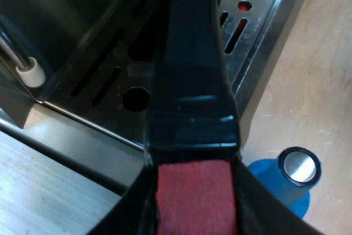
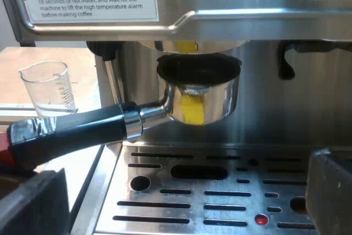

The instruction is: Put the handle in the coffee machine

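Insertion step, I judge: left gripper (image 1: 192,205) clamps holder (image 2: 220,94), handle (image 2: 71,130) at eight o'clock; next needs raising, twisting locked.

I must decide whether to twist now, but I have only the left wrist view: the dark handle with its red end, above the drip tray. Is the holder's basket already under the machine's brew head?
Observer: Yes, the basket sits directly below the brew head, its rim close under it; whether it is seated, I cannot tell.
Operator: Where is the right gripper?
Observer: The right gripper hovers open in front of the drip tray, holding nothing.
Operator: What stands near the handle?
Observer: A measuring glass stands beside the machine, beyond the handle.
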You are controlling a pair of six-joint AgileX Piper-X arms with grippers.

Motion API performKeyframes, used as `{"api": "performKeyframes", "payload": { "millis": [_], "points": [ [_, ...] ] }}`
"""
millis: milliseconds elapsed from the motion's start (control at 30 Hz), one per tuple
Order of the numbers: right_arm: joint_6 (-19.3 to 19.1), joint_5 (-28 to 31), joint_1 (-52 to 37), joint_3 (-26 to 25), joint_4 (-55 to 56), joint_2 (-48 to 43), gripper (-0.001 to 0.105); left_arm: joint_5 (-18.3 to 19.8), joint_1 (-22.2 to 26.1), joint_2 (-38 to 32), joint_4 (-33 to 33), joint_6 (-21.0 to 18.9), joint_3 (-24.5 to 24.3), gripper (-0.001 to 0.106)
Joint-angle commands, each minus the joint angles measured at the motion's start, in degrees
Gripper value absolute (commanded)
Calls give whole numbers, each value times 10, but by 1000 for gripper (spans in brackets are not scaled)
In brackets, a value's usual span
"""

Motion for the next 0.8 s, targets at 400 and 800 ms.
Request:
{"api": "performKeyframes", "payload": {
  "millis": [400,800],
  "points": [
    [-9,7,0,-1,-3,-1,87,33,1,-6,-11,-16,-33,0],
    [-9,7,0,-1,-3,-1,87,33,1,-6,-16,-16,-34,0]
  ]
}}
